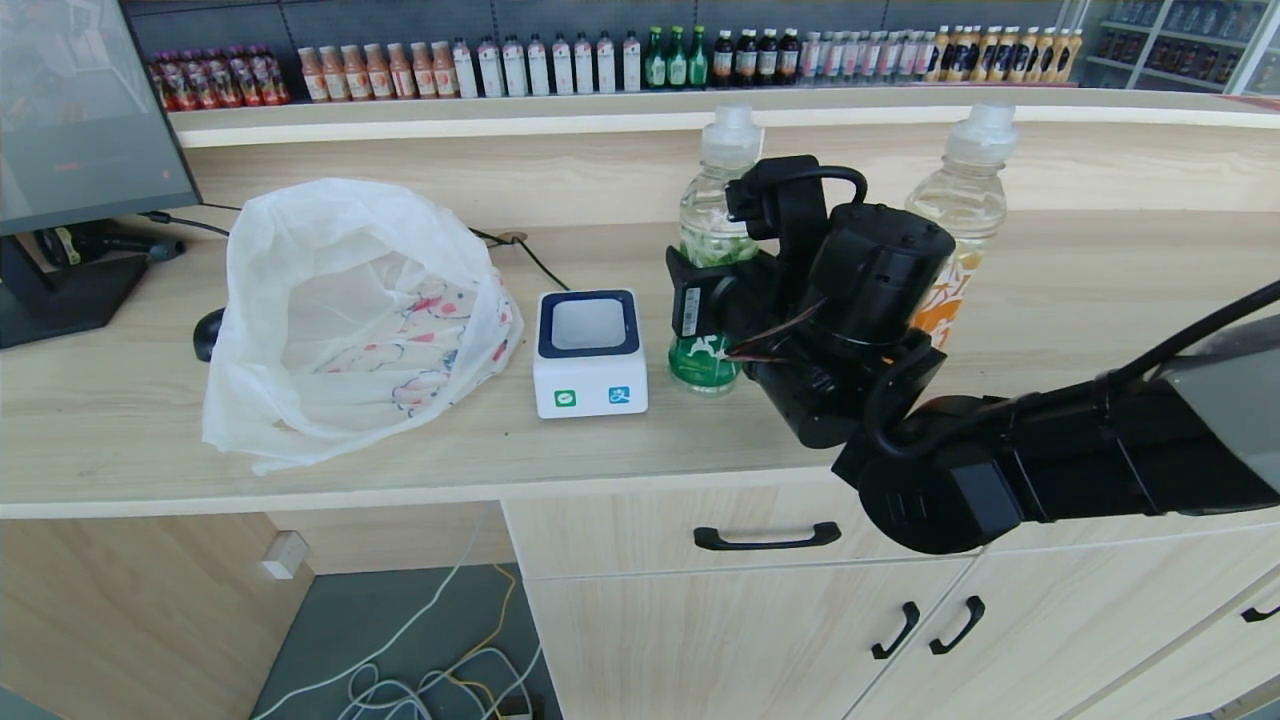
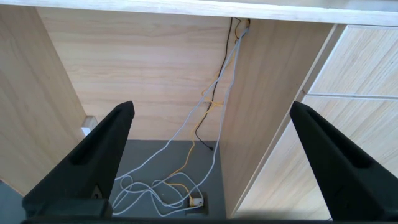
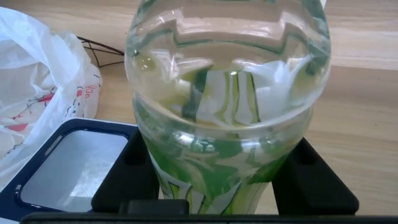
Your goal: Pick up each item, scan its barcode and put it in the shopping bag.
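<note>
right fingers grip green bottle just beside scanner; left fingers wide apart below counter edge.

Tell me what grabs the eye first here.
The right gripper clamps the green bottle standing on the counter, just right of the white scanner. Left of the scanner, the open shopping bag slumps; an orange bottle stands farther back on the right.

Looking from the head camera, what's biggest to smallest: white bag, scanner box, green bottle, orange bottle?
1. white bag
2. green bottle and orange bottle: alike, both partly hidden by the arm
3. scanner box
</note>
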{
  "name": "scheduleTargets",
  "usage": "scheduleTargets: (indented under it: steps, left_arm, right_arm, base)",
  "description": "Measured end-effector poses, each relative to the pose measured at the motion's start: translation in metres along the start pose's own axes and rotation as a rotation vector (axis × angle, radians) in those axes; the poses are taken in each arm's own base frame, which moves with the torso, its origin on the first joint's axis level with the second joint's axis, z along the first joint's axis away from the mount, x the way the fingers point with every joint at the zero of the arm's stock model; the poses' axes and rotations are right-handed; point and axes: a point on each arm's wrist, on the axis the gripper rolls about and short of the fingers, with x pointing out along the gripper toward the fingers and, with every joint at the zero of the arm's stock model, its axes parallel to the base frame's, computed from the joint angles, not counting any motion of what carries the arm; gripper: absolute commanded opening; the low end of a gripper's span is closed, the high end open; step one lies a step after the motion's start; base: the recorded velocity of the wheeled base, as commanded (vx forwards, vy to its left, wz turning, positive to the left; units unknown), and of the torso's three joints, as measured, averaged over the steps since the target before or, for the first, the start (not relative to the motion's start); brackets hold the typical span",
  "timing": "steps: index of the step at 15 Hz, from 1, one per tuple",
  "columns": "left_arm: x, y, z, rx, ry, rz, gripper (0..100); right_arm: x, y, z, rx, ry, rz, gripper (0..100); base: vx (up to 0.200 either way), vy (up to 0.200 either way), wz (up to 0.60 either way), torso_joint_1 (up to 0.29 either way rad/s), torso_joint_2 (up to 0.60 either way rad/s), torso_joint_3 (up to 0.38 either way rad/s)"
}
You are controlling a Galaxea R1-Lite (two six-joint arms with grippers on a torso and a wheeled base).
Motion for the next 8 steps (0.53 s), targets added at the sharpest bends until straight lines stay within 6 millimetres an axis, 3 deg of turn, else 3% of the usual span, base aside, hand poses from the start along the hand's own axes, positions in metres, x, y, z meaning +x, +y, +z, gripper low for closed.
scheduleTargets:
  steps: [8]
  left_arm:
    - [0.0, 0.0, 0.0, 0.0, 0.0, 0.001, 100]
  right_arm:
    - [0.0018, -0.0001, 0.0055, 0.007, -0.016, -0.003, 0]
  base:
    - [0.0, 0.0, 0.0, 0.0, 0.0, 0.0]
